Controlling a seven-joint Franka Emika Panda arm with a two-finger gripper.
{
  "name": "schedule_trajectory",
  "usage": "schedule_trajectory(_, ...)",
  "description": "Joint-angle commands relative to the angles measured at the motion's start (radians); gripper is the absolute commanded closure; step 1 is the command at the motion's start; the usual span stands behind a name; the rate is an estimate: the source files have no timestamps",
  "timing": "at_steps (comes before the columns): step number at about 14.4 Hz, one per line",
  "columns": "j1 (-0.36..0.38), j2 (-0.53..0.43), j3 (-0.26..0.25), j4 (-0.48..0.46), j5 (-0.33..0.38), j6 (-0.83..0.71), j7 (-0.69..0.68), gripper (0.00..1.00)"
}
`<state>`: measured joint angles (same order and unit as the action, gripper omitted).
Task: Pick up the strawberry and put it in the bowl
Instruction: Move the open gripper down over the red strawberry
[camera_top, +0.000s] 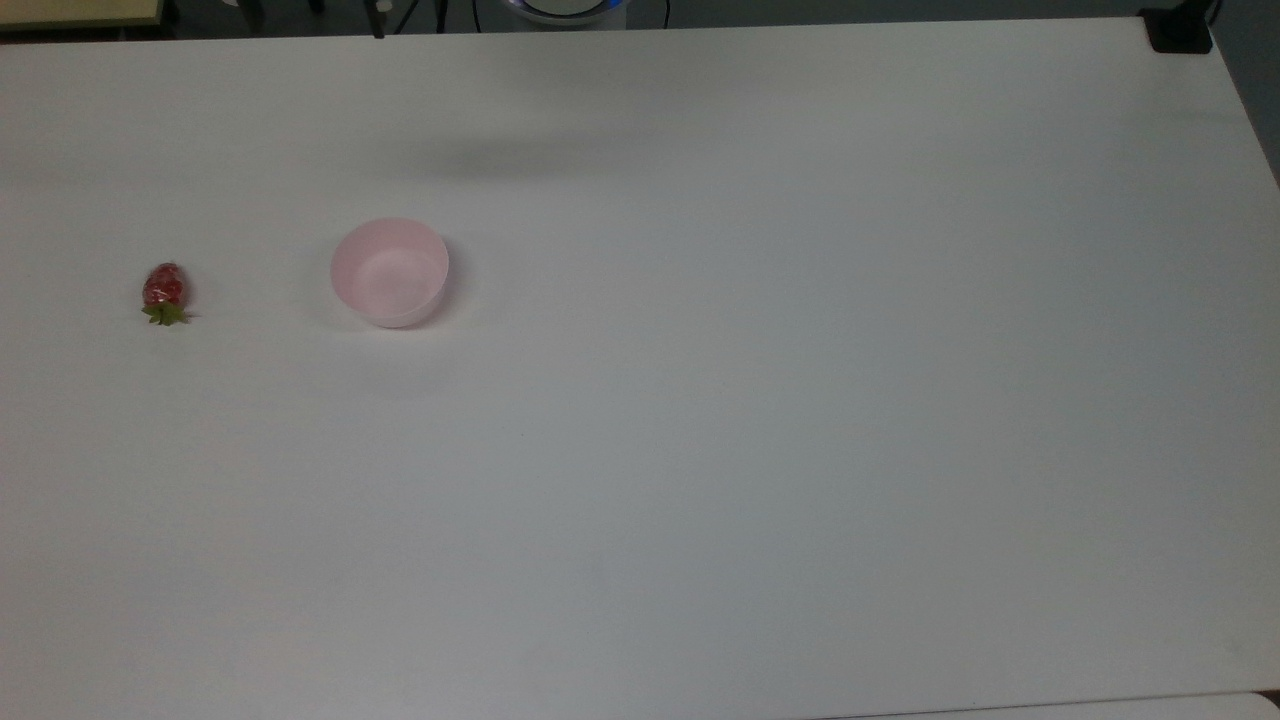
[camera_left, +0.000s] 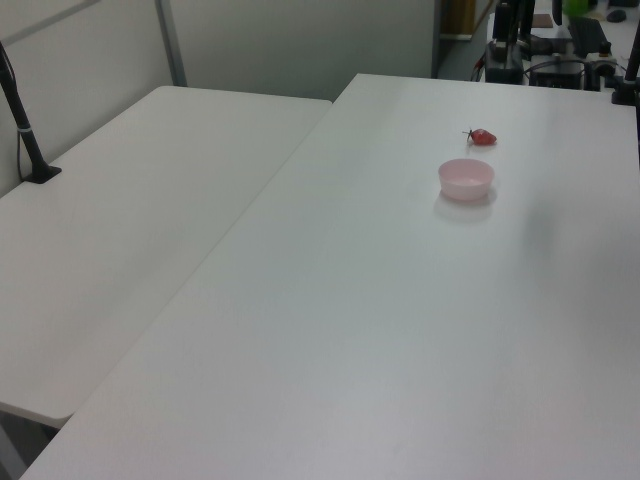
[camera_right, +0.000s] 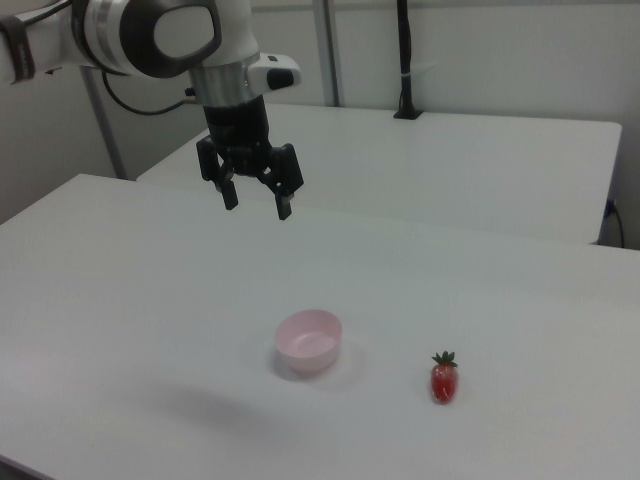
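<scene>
The strawberry (camera_top: 166, 291) is small, glossy red, with a green cap, and lies on the white table near the top view's left edge. The pale pink bowl (camera_top: 390, 272) stands upright to its right, apart from it and holding nothing. In the left view the strawberry (camera_left: 482, 137) lies just beyond the bowl (camera_left: 466, 179). In the right view the strawberry (camera_right: 444, 379) rests to the right of the bowl (camera_right: 309, 342). My gripper (camera_right: 257, 203) hangs open high above the table, up and left of the bowl in the right view, with nothing between its fingers.
The white table (camera_top: 760, 420) stretches wide to the top view's right of the bowl. A second white table (camera_left: 130, 240) adjoins it on the left view's left, with a black pole clamped to it (camera_left: 22, 115). A black clamp (camera_top: 1180, 30) sits at the top view's far right corner.
</scene>
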<state>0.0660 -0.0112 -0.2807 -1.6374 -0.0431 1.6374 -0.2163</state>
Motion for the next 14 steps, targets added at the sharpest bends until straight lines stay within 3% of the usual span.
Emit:
schedule_trajectory(1,0.012,0.016,0.000,-0.021,-0.001,-0.007,-0.009,0.00)
schedule_trajectory(10,0.009,0.020,-0.021,-0.016,-0.004,0.012,-0.043,0.00)
schedule_trajectory(11,0.009,0.027,-0.043,-0.016,-0.004,0.034,-0.098,0.00)
schedule_trajectory(14,0.005,0.144,-0.200,-0.021,0.009,0.200,-0.273,0.00)
